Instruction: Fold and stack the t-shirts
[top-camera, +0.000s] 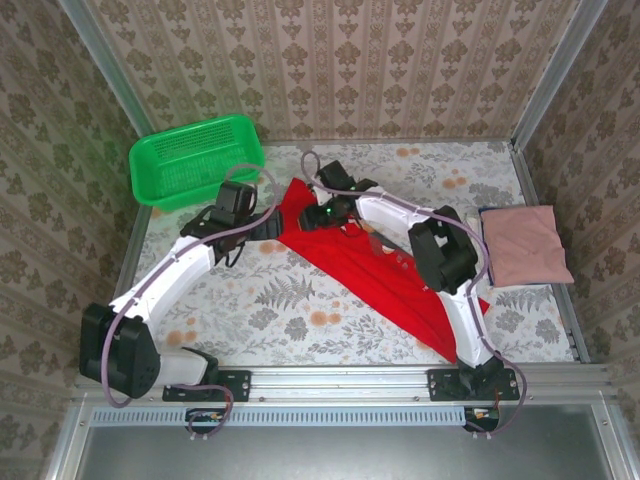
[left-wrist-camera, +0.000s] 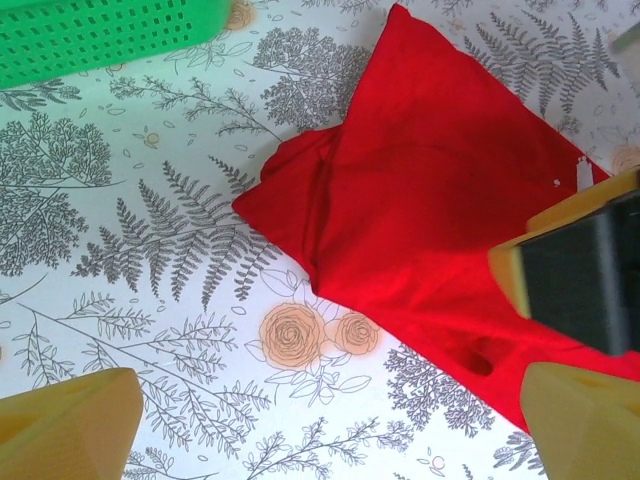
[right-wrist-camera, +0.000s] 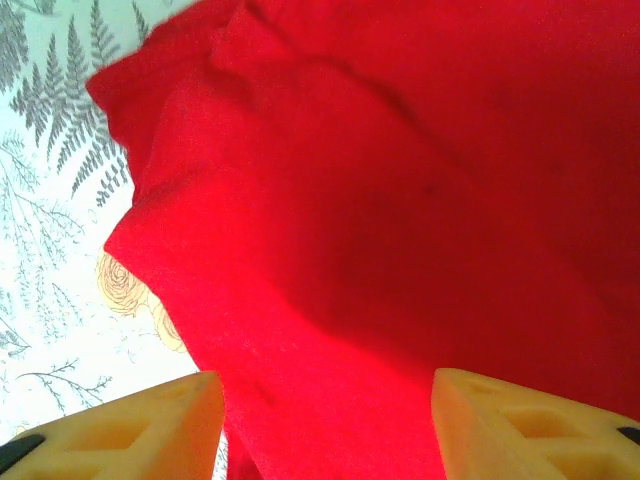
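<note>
The left gripper (left-wrist-camera: 320, 420) was seen spread wide above the fern-printed table (left-wrist-camera: 150, 250), beside the red t-shirt (left-wrist-camera: 430, 220). The right gripper (right-wrist-camera: 325, 425) was seen part-open over that soft cloth, which was laid as a rumpled strip from mid-table to the near right corner. The pink t-shirt (top-camera: 525, 245) — folded flat and square — was laid at the right edge.

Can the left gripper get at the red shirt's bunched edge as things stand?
Probably yes: the left gripper is open over bare table beside the red shirt, with nothing between them.
</note>
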